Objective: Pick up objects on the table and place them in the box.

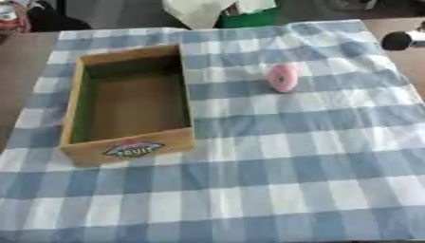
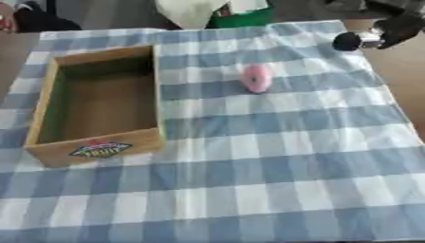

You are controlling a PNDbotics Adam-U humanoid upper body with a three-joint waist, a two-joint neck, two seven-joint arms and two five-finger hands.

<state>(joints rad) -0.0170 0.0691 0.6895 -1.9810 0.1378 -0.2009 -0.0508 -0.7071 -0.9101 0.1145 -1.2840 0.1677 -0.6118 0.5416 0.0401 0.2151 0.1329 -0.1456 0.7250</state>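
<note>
Cloth (image 1: pixel 315 156) in blue and white checks covers most of the table (image 1: pixel 21 52); bare brown tabletop shows along the left edge and at the far right corner. Toward the left of the cloth stands a wooden box (image 1: pixel 126 148), open at the top, longer than it is wide, its short front wall bearing a colourful label (image 1: pixel 133 149) whose lettering reads 'FRUIT'; its inside holds nothing that can be seen, only the brown floor and a greenish tint down the left inner wall. To the right of the box, well apart from it and nearer the far edge, a pink rounded object (image 2: pixel 256 77) lies on the cloth on its own, touching neither the box nor any hand; what kind of thing it is cannot be told, only that it is pink and oval.

At the upper right, the right hand (image 2: pixel 390 31) comes in from the corner, dark with a rounded black tip reaching over the cloth's far right edge; it sits well apart from the pink object and holds nothing that shows; whether its fingers are straight or curled cannot be told. Left hand appears in neither view. Beyond the table's far edge sit a pale crumpled shape (image 1: pixel 198 12) and something green (image 1: pixel 249 18) beside it.
</note>
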